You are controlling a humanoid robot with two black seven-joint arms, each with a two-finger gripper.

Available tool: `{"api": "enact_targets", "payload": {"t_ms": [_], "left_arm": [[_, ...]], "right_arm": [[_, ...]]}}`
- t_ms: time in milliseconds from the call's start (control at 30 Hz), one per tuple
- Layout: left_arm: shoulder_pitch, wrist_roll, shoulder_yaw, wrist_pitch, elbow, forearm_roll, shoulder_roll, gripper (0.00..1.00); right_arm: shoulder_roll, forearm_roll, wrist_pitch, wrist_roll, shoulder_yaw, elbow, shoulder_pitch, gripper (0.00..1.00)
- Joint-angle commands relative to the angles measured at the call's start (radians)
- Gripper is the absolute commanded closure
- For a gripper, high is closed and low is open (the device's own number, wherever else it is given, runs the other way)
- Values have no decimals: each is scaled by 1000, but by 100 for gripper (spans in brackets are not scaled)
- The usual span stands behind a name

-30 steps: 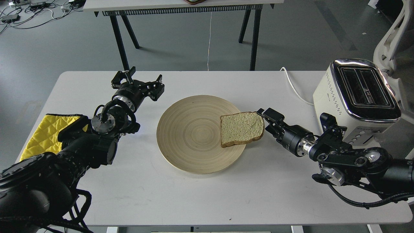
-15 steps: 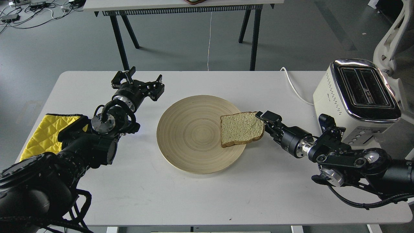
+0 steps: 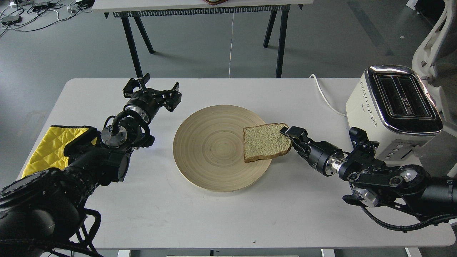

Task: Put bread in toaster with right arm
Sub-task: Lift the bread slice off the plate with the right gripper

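Note:
The bread (image 3: 266, 141) lies flat on the right side of a round wooden plate (image 3: 210, 150), its right edge hanging over the plate's rim. My right gripper (image 3: 291, 137) comes in low from the right and sits at the bread's right edge, one finger (image 3: 294, 131) against its top right corner. The jaws are closing on the slice. The cream-white toaster (image 3: 391, 103) with a chrome top and two empty slots stands at the table's right end, behind my right arm. My left gripper (image 3: 151, 89) is open and empty, left of the plate.
The white table (image 3: 228, 214) carries a white cord (image 3: 323, 94) running from the toaster to the back edge. A yellow quilted cloth (image 3: 48, 146) lies at the left under my left arm. A white chair (image 3: 433, 39) stands behind the toaster.
My right gripper has barely moved at the bread's right edge, but its jaws have been closing. The bread, plate and left arm have not moved.

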Motion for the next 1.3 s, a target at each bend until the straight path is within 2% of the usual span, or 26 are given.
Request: {"api": "enact_targets", "payload": {"t_ms": [0, 200, 267, 433, 633, 933, 1100, 1267], "left_arm": [[0, 0, 0, 0, 0, 0, 0, 0], [0, 0, 0, 0, 0, 0, 0, 0], [0, 0, 0, 0, 2, 0, 0, 0], [0, 0, 0, 0, 0, 0, 0, 0], [0, 0, 0, 0, 0, 0, 0, 0], [0, 0, 0, 0, 2, 0, 0, 0], [0, 0, 0, 0, 0, 0, 0, 0], [0, 0, 0, 0, 0, 0, 0, 0]], "right_arm": [[1, 0, 0, 0, 2, 0, 0, 71], [1, 0, 0, 0, 4, -2, 0, 81], [1, 0, 2, 0, 2, -2, 0, 88], [2, 2, 0, 5, 21, 1, 4, 99], [-4, 0, 3, 9, 57, 1, 21, 100], [-31, 0, 12, 0, 341, 21, 30, 100], [-117, 8, -2, -6, 406, 52, 89, 100], [-263, 11, -14, -15, 387, 54, 165, 100]]}}
